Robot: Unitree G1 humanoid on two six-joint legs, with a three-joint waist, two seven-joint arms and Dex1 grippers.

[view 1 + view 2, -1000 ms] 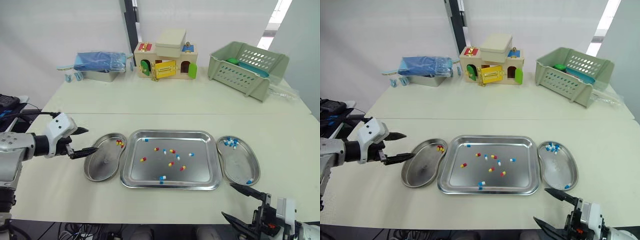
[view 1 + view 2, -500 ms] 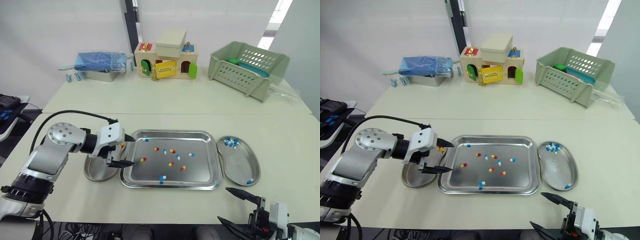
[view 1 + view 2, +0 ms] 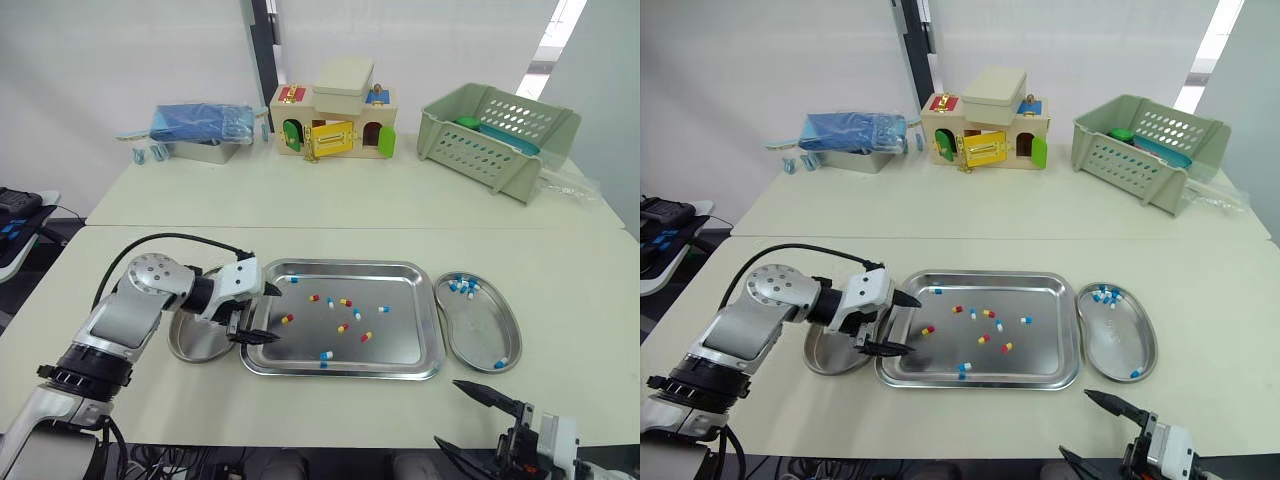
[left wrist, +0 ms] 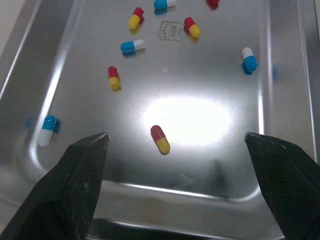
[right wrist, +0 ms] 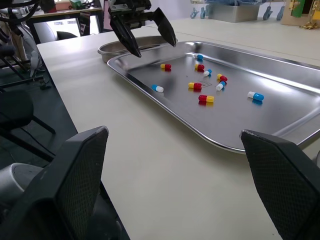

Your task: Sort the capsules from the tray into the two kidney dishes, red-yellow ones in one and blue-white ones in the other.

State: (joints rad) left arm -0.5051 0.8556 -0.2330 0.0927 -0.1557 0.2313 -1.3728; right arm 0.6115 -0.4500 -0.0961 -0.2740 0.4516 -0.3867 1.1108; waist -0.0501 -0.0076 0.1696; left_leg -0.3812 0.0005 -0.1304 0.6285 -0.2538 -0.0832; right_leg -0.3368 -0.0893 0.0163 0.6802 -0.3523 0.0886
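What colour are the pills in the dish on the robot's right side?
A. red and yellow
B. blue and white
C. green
B: the capsules lying in the right kidney dish are all blue and white.

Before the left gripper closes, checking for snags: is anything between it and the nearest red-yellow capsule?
Nothing visible. The open left gripper hangs over the tray, only bare metal between it and the red-yellow capsule.
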